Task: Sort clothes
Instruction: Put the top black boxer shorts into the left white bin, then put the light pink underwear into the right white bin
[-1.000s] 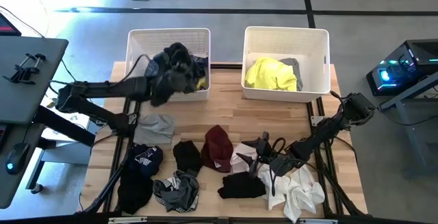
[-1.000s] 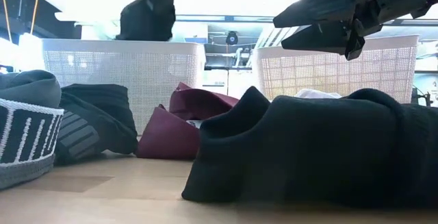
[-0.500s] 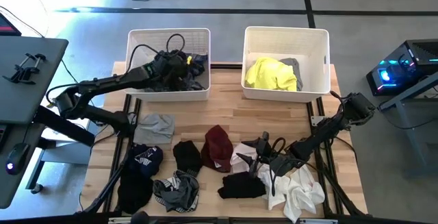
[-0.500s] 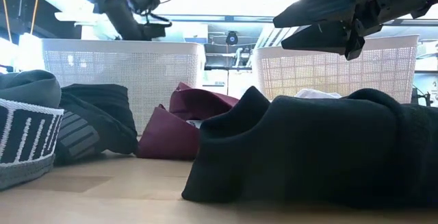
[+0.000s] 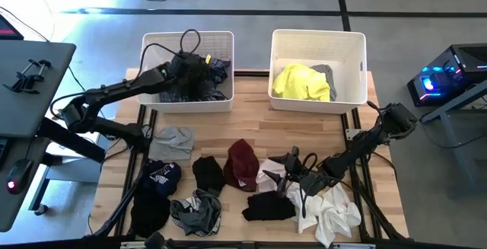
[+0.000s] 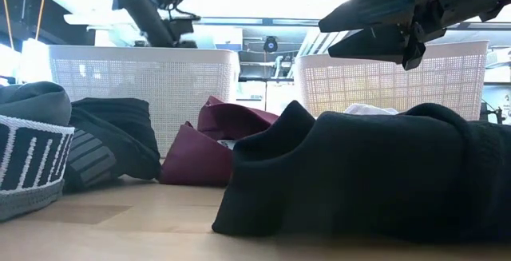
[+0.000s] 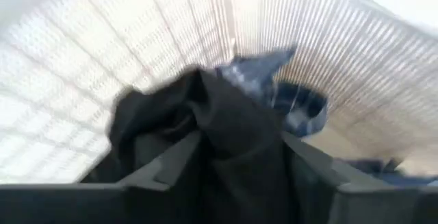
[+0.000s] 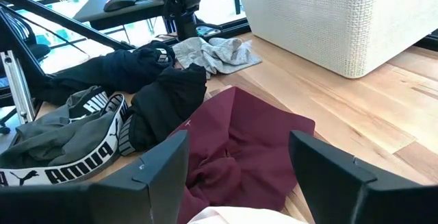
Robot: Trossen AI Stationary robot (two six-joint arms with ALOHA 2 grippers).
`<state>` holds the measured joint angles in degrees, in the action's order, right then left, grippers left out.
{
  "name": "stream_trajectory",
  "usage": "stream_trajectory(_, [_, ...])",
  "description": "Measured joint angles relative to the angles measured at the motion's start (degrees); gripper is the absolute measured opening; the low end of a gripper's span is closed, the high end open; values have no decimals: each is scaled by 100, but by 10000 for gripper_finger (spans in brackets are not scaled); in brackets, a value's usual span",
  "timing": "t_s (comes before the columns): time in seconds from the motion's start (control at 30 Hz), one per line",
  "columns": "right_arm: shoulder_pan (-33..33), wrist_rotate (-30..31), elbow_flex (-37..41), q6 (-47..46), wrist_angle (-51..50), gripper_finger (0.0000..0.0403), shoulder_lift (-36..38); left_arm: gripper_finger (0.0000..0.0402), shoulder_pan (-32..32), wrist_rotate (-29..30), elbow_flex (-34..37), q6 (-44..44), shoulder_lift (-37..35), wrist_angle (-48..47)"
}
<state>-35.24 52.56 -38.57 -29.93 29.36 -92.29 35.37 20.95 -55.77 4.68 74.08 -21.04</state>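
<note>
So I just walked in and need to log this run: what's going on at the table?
The robot is sorting clothes into two white bins. The left gripper is over the left bin, with a black garment at its fingers among dark and blue plaid pieces; whether it is released is unclear. The right bin holds a neon yellow garment. The right gripper waits open above the pile on the table, near the maroon garment.

2 white bins (image 5: 187,104) (image 5: 318,103) side by side, wood table (image 5: 251,127).
</note>
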Motion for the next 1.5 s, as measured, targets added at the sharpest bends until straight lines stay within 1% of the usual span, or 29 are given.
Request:
stream_trajectory(0.1, [0,1,0,0,1,236,0,204,-204,0,-462,-86,-29,-403])
stream_trajectory(0.2, [0,3,0,24,-7,236,0,208,-676,-23,-717,-112,-159,-554])
stream_trajectory(0.37, [0,43,0,44,-96,236,-2,187,-1798,395,-763,-8,-529,-300])
stream_trajectory(0.43, [-65,-139,2,177,-109,236,3,177,-2265,482,-767,-14,-658,-296])
stream_trajectory(0.53, [-335,-528,-2,564,-119,236,115,164,-2985,510,-767,-194,-769,-300])
stream_trajectory(0.67, [-743,-491,-99,946,-272,236,248,151,-3947,512,-767,-465,-793,-137])
stream_trajectory(0.73, [-840,-492,-111,943,-385,236,262,147,-4373,513,-765,-513,-744,12])
stream_trajectory(0.8, [-874,-682,-110,864,-556,236,262,144,-4752,522,-718,-554,-677,324])
stream_trajectory(0.87, [-830,-856,-101,546,-865,236,255,141,-5050,533,-547,-554,-605,795])
stream_trajectory(0.97, [-682,-852,-90,-1,-1495,236,231,140,-5336,532,-265,-569,-452,1421])
stream_trajectory(1.07, [-479,-932,-90,-290,-1898,236,210,140,-5501,527,82,-768,-280,2083])
stream_trajectory(1.23, [-51,-1756,-90,-170,-1974,236,-161,140,-5701,488,548,-915,53,3237])
stream_trajectory(1.27, [49,-1879,-90,-177,-1946,236,-272,140,-5721,495,628,-921,114,3359])
stream_trajectory(1.37, [285,-1975,-90,-391,-1924,230,-595,140,-5738,511,726,-1058,266,3582])
stream_trajectory(1.43, [421,-2165,-90,-496,-1913,216,-778,140,-5735,514,730,-1062,269,3538])
stream_trajectory(1.5, [541,-2313,-90,-592,-1923,192,-945,140,-5735,525,728,-1061,257,3557])
